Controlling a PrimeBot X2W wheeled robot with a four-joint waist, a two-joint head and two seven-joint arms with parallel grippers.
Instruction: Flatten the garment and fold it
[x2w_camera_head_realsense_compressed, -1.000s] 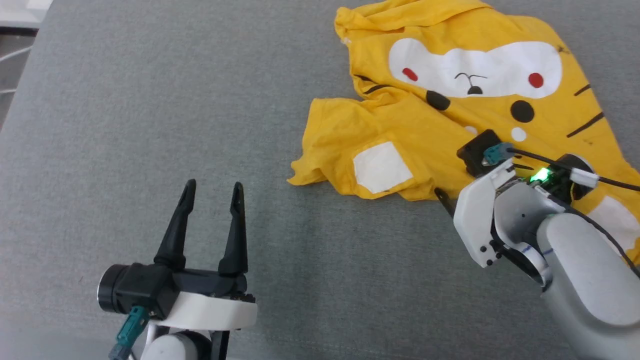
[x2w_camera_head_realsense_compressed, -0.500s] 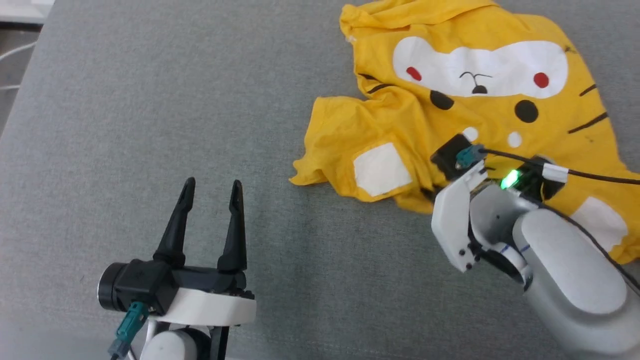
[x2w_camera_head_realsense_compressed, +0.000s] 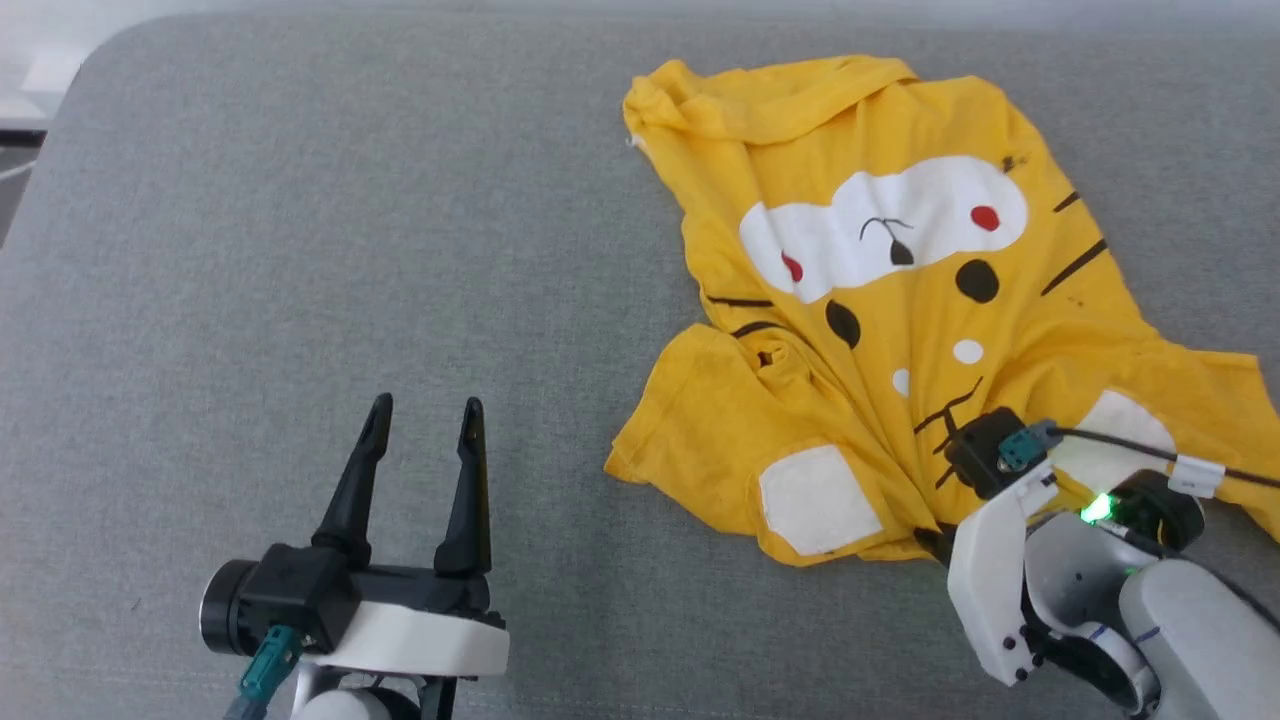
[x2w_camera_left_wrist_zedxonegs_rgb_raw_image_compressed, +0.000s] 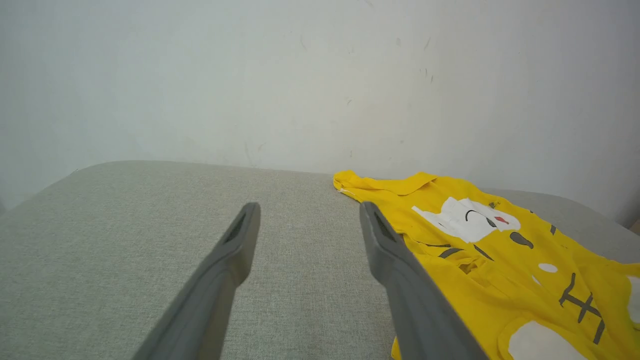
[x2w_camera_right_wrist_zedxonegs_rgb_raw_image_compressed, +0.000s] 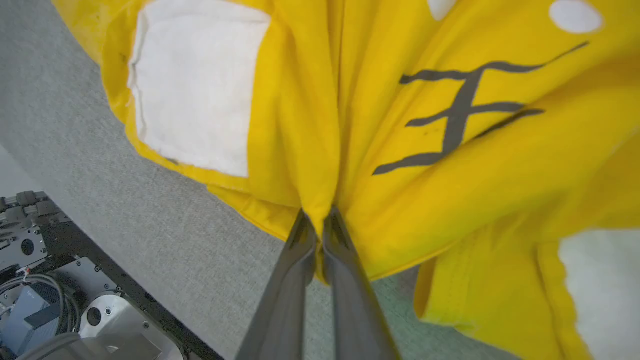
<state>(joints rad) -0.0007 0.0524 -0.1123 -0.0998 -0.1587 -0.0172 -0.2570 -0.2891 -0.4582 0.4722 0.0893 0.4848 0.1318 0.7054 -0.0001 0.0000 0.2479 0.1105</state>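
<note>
The garment (x2w_camera_head_realsense_compressed: 900, 300) is a bright yellow T-shirt lying face up and creased on the right of the grey padded surface. Its white face patch, red dots and black stripes show. My right gripper (x2w_camera_head_realsense_compressed: 935, 543) is at its near hem, and fabric fans out in taut folds from that spot. In the right wrist view the right gripper (x2w_camera_right_wrist_zedxonegs_rgb_raw_image_compressed: 317, 216) is shut on a pinched ridge of the garment (x2w_camera_right_wrist_zedxonegs_rgb_raw_image_compressed: 450, 150) beside a white square patch (x2w_camera_right_wrist_zedxonegs_rgb_raw_image_compressed: 195, 85). My left gripper (x2w_camera_head_realsense_compressed: 425, 405) stands open over bare surface to the left, holding nothing. In the left wrist view the left gripper (x2w_camera_left_wrist_zedxonegs_rgb_raw_image_compressed: 310, 207) has the garment (x2w_camera_left_wrist_zedxonegs_rgb_raw_image_compressed: 500, 260) to its right.
The grey padded surface (x2w_camera_head_realsense_compressed: 300, 250) spreads wide to the left of the shirt, with a rounded far left corner. A pale wall (x2w_camera_left_wrist_zedxonegs_rgb_raw_image_compressed: 320, 75) rises behind it. The robot's own base (x2w_camera_right_wrist_zedxonegs_rgb_raw_image_compressed: 50, 280) shows below the surface's near edge.
My right gripper has shut on the shirt's near hem and drawn it toward me, stretching the cloth. The head camera has shifted. The left gripper stays open in place.
</note>
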